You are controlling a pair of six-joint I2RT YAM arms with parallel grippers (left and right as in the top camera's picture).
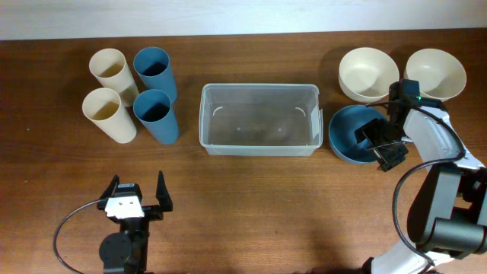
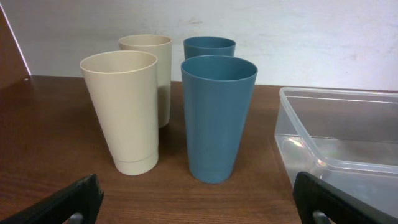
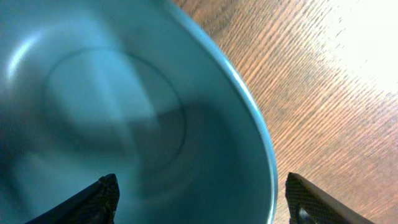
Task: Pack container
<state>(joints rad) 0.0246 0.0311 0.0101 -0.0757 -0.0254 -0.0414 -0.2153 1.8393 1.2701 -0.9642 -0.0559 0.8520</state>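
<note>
The clear plastic container point(image 1: 259, 119) stands at the table's middle with nothing in it; its corner shows in the left wrist view point(image 2: 339, 143). Two cream cups point(image 1: 109, 93) and two blue cups point(image 1: 156, 93) stand to its left, upright, also seen in the left wrist view point(image 2: 219, 115). A blue bowl point(image 1: 350, 135) sits right of the container. My right gripper point(image 1: 378, 143) is open, its fingers straddling the bowl's right rim point(image 3: 264, 143). My left gripper point(image 1: 138, 199) is open and empty near the front edge, facing the cups.
Two cream bowls point(image 1: 367, 73) point(image 1: 435, 73) sit at the back right, behind the blue bowl. The table's back edge meets a white wall.
</note>
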